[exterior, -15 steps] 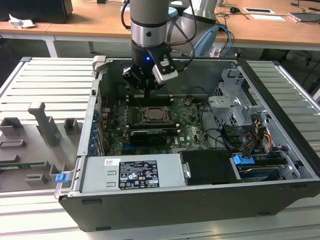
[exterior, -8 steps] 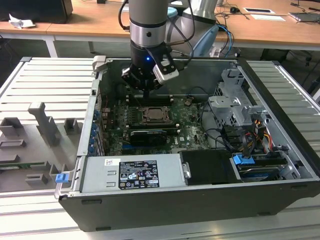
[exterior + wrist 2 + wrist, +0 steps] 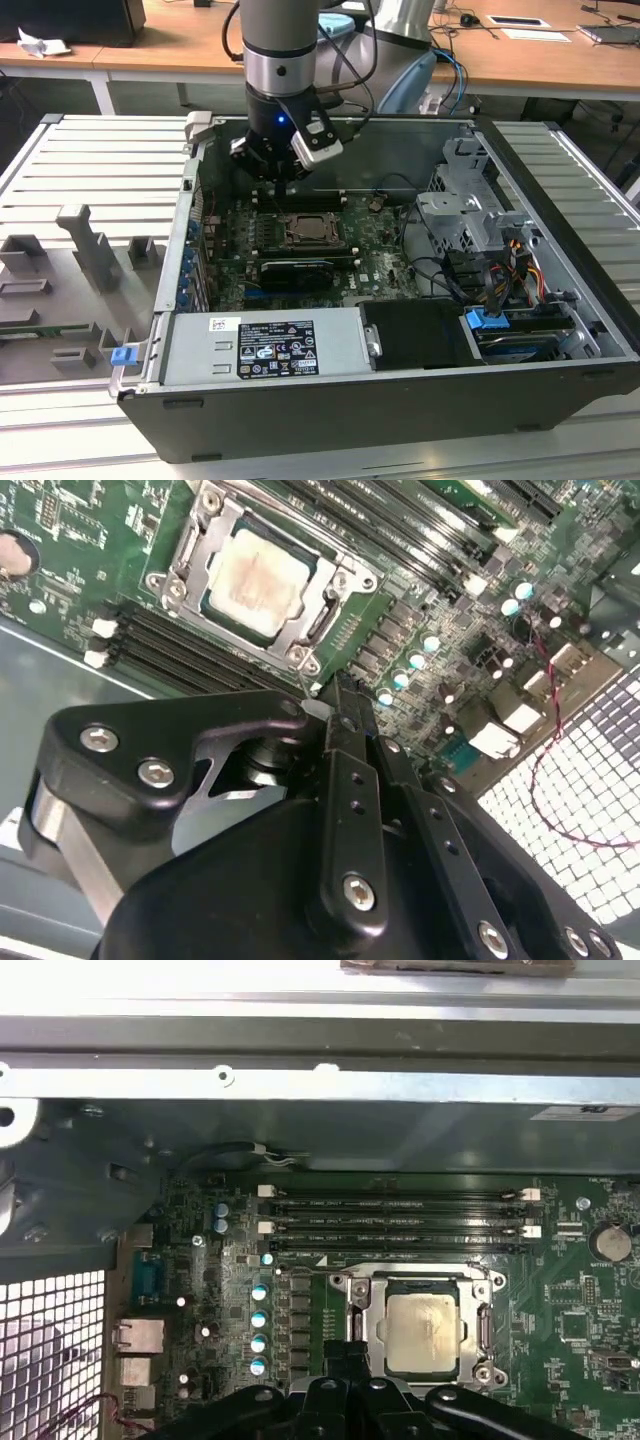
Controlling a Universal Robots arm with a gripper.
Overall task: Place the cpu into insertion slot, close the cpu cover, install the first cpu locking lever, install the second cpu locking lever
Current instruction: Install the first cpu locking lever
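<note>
Upright, my arm hangs its fingers, pressed together, just beside the cpu cover closed over the cpu; wooden desks stand behind.

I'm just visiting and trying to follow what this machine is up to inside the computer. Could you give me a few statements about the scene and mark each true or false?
1. The cpu already lies in the insertion slot. True.
2. The cpu cover is down around the chip. True, its silvery frame lies flat around the chip.
3. The gripper is carrying the cpu. False, the chip sits in the socket and the gripper is beside it, near a corner.
4. The long memory slots are filled with cards. False, they look empty.
5. The computer case is shut. False, its side is open.
</note>
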